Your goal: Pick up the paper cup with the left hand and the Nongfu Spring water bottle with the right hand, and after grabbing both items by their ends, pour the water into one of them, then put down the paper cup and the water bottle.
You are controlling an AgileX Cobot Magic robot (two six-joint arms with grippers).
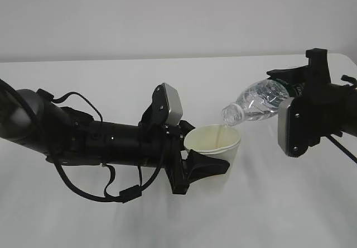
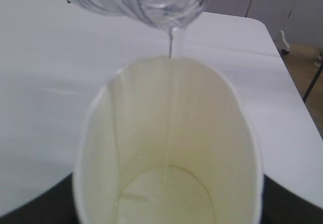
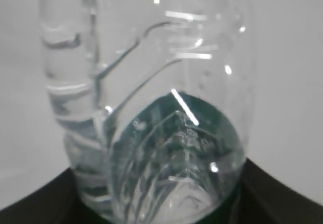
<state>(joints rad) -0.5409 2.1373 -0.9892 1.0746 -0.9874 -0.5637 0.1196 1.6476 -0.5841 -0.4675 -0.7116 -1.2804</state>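
The white paper cup (image 1: 213,143) is held upright just above the table, my left gripper (image 1: 195,167) shut round its lower part. Its cream inside (image 2: 169,148) fills the left wrist view, with a little clear water (image 2: 169,196) pooled at the bottom. My right gripper (image 1: 298,86) is shut on the base end of the Nongfu Spring water bottle (image 1: 257,101), which lies tilted, its open mouth down-left over the cup's rim. A thin stream of water (image 2: 171,41) falls from the mouth into the cup. The bottle (image 3: 156,113) fills the right wrist view, black fingers at its sides.
The white table (image 1: 83,214) stretches all round both arms. A table edge with floor and a dark stand leg (image 2: 313,77) shows at the right of the left wrist view.
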